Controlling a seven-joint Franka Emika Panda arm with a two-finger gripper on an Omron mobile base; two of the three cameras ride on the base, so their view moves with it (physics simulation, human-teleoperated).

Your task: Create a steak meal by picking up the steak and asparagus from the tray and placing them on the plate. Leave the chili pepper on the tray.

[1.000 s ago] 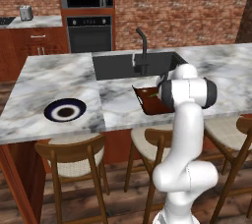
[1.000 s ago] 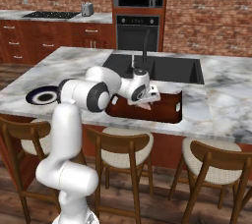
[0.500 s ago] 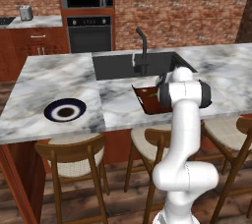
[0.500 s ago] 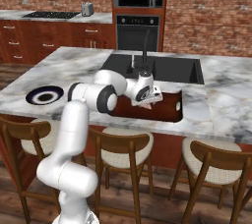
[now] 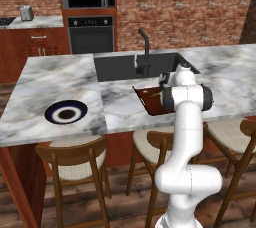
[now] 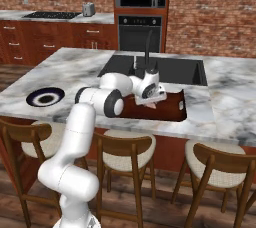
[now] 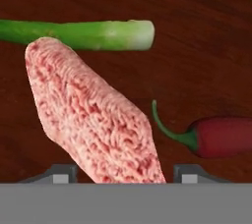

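Observation:
The pale pink steak (image 7: 98, 115) lies slanted on the dark reddish-brown tray (image 7: 206, 46), its near end between the finger tips of my gripper (image 7: 124, 174). The tips stand wide apart, clear of the meat, so the gripper is open. Just beyond the steak lies the green asparagus (image 7: 83, 35); a red chili pepper (image 7: 221, 137) rests to its right. In the right base view my gripper (image 6: 150, 97) hangs low over the tray (image 6: 172, 112). The navy-rimmed plate (image 5: 66, 112) (image 6: 45, 96) sits far to the left on the counter.
The black sink (image 5: 120, 67) (image 6: 175, 69) with its dark faucet (image 5: 145, 47) (image 6: 148, 47) lies right behind the tray. Wooden stools (image 6: 125, 147) line the counter's near edge. Marble counter (image 5: 55, 79) stretches between tray and plate.
The hand has shifted a little to the right and farther back over the tray. Steak and asparagus have shifted a little, along with the tray.

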